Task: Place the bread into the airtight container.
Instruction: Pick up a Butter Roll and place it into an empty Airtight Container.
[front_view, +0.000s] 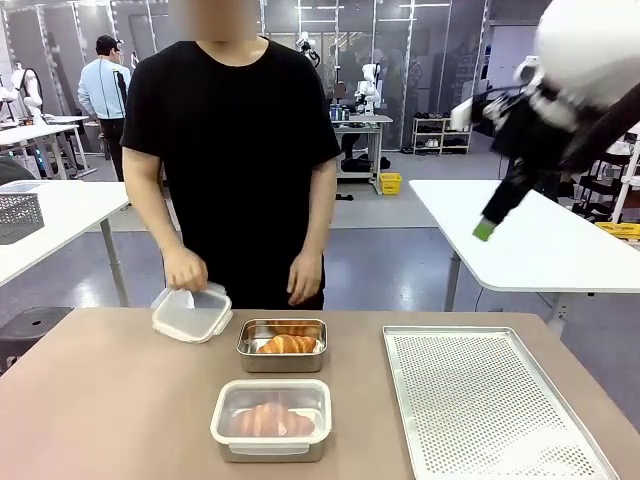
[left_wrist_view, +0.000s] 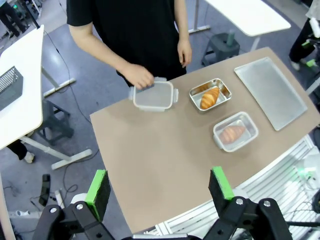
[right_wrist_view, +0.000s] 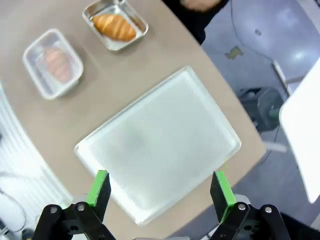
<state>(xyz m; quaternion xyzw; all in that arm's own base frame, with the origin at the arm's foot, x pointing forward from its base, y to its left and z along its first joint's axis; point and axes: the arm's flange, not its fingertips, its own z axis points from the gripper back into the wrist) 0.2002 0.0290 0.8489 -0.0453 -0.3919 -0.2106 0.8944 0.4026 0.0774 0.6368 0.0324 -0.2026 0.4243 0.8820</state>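
Both grippers hang wide open, high above the table: left gripper (left_wrist_view: 159, 192), right gripper (right_wrist_view: 161, 191). One croissant (front_view: 288, 344) lies in the open steel container (front_view: 282, 345), long axis left-right, centre-far; neither arm clearly nearer.

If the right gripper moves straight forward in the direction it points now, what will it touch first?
Most likely the perforated metal baking tray. The open right gripper looks down on it at a slant from high above, and nothing shows between them. The depth is hard to judge, so the exact contact spot on the tray is uncertain.
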